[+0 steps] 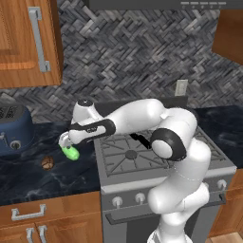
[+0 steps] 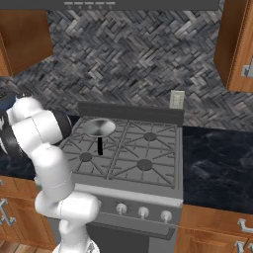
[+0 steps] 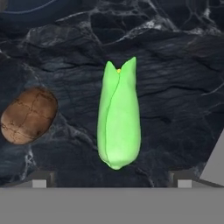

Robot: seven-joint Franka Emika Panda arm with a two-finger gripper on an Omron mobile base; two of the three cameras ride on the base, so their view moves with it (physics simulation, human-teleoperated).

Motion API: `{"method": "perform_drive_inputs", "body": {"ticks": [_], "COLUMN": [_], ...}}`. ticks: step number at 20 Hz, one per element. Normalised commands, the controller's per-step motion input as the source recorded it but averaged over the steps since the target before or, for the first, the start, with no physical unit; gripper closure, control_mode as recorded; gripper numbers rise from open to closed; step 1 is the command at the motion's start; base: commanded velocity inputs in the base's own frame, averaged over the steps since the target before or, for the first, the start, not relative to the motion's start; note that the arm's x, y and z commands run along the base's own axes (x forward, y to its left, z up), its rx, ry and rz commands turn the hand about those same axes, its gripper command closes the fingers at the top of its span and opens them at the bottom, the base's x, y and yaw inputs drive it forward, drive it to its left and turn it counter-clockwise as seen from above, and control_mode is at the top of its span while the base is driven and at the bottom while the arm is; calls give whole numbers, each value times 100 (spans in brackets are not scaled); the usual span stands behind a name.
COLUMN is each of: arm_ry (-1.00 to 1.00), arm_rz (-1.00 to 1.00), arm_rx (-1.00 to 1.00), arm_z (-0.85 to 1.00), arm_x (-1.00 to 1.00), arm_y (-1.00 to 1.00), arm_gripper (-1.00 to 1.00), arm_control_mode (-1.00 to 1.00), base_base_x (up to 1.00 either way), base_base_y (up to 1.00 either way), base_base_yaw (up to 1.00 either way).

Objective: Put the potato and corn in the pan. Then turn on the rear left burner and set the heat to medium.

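Claw [image 3: 111, 181] agape above corn [image 3: 119, 119]

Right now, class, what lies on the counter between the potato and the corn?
Nothing: in the hand view, bare dark marble counter separates the potato from the corn; they lie apart, not touching.

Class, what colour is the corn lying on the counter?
Bright green, seen best in the hand view: the corn.
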Motion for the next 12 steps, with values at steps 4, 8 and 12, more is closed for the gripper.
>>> {"method": "perform_drive_inputs", "body": {"ticks": [4,8,12], "arm_ry": [0,0,0], "arm_rz": [0,-2,-1], "arm_rx": [0,0,0], "arm_z": [-6,-4,-10], "arm_x": [16,8,0], "arm_y": [17,3,0], "arm_gripper": [-100,-100,-100], "arm_control_mode": [-100,-100,-100], "base_base_x": [0,0,0], "base_base_y": [0,0,0], "base_base_yaw": [0,0,0]}}
